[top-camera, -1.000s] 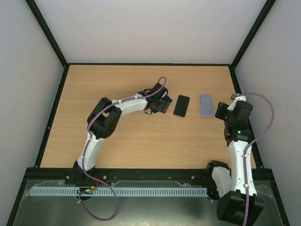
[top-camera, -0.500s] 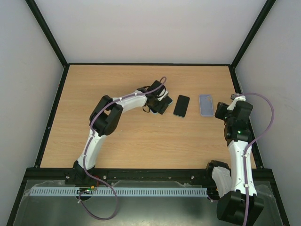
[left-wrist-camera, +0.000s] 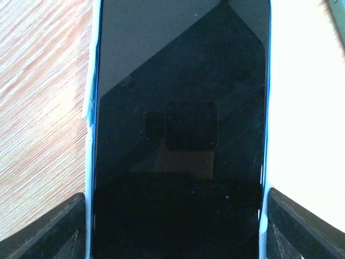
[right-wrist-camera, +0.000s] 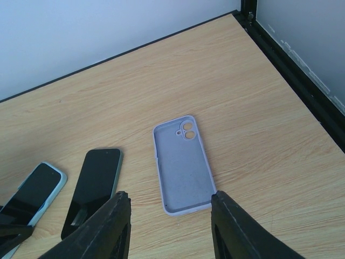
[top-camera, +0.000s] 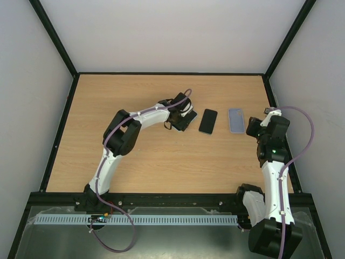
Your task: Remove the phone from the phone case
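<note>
Pale-blue case [left-wrist-camera: 90, 108] wraps the phone [left-wrist-camera: 180, 108] that my left claw [left-wrist-camera: 178, 232] clamps across its width, I judge to steady it for peeling, while the right claw [right-wrist-camera: 170, 216] hangs wide and empty near a lilac case [right-wrist-camera: 183, 162] beside a bare phone [right-wrist-camera: 94, 189] on the table [right-wrist-camera: 269, 108].

The phone [left-wrist-camera: 180, 135] between the black fingers [left-wrist-camera: 48, 232] of the left pincer [left-wrist-camera: 175, 193] was shown black-screened, rimmed by a pale blue case [left-wrist-camera: 90, 108]. Ahead of the black right pincer [right-wrist-camera: 170, 197], a lilac shell [right-wrist-camera: 183, 164] and a black, greenish-edged handset [right-wrist-camera: 94, 186] were seen on the light, grained wooden table [right-wrist-camera: 259, 135].
</note>
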{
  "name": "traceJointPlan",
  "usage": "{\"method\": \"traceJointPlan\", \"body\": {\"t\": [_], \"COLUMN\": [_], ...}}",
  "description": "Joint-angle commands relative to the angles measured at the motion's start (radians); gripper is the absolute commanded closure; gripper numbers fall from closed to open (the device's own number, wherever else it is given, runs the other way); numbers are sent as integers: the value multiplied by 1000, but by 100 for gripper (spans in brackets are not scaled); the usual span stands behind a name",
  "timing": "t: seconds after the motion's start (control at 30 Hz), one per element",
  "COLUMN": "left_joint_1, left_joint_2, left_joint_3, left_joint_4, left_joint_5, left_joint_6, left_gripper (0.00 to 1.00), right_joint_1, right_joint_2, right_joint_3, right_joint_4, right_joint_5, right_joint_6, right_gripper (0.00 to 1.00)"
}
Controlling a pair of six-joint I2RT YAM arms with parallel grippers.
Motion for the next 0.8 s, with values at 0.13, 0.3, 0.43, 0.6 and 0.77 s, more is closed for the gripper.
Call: {"method": "traceJointPlan", "body": {"t": [0.13, 0.3, 0.43, 0.6, 0.77], "left_joint_1": [-61, -188, -286, -331, -332], "left_joint_2": [-142, -366, -502, -564, -519], "left_joint_3": [-217, -524, -711, -780, -685], "left_joint_4": [-125, -96, -101, -110, -146], "left_joint_5": [5, -48, -47, -62, -109], "left_joint_6": [-139, -308, -429, -492, -450], "left_gripper": [30, 29, 26, 1, 0], "right_joint_1": [-4, -5, -4, -4, -4], "right_joint_2": [-15, -23, -26, -17, -20], "right_joint_3": [-1, -1, -1, 3, 2], "right_joint_4": [14, 11, 10, 8, 7], "right_joint_5": [-7, -19, -37, -51, -44], "right_joint_6": [-17, -18, -19, -17, -21], "right_gripper": [60, 60, 60, 60, 60]}}
